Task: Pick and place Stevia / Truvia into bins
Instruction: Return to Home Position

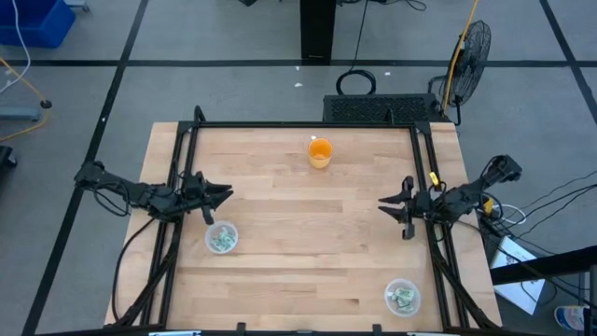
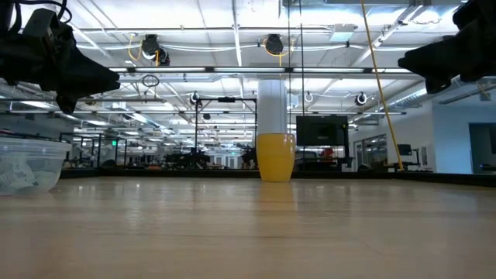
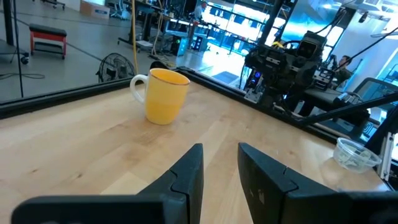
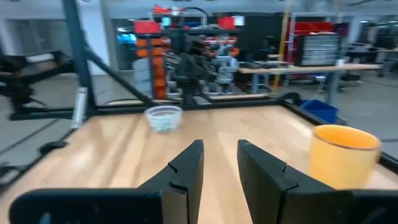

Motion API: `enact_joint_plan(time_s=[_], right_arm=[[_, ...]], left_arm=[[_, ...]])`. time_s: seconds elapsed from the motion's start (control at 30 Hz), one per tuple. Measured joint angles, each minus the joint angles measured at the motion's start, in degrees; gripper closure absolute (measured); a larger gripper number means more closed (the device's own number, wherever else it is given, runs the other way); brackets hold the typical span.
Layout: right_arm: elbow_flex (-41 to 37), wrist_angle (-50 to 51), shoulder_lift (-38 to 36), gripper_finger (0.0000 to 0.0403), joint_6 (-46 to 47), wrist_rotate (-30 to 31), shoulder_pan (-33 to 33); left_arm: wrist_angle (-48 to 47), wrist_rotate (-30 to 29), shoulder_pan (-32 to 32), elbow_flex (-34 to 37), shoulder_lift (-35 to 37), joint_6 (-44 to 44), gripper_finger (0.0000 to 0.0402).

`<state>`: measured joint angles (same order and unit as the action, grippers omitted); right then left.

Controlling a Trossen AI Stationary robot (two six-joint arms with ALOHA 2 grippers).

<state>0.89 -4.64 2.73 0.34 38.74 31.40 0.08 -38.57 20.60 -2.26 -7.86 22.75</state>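
Two clear plastic cups stand upright on the table, each with green and white packets inside. One cup (image 1: 221, 238) is near the left edge, also seen in the low view (image 2: 27, 164) and the right wrist view (image 4: 164, 117). The other cup (image 1: 402, 297) is near the right front corner, also in the left wrist view (image 3: 356, 154). No loose packets show on the wood. My left gripper (image 1: 227, 194) hovers open above the left side, just beyond its cup. My right gripper (image 1: 384, 202) hovers open above the right side, holding nothing.
A yellow mug (image 1: 320, 152) stands at the far middle of the table, also in the low view (image 2: 275, 157). A black frame runs along the table's left, right and far edges (image 1: 308, 124). Bare wood lies between the two arms.
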Motion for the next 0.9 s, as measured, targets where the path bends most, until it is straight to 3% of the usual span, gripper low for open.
enact_joint_plan(time_s=[0.23, 0.9], right_arm=[[0.0, 0.1, 1.4, 0.0312, -3.0, -10.7, -5.5], [0.0, -0.9, 1.7, 0.0312, 0.5, -8.8, -6.3]], left_arm=[[0.0, 0.0, 0.0, 0.0, 0.0, 0.0, 0.0298], [0.0, 0.0, 0.0, 0.0, 0.0, 0.0, 0.0298]])
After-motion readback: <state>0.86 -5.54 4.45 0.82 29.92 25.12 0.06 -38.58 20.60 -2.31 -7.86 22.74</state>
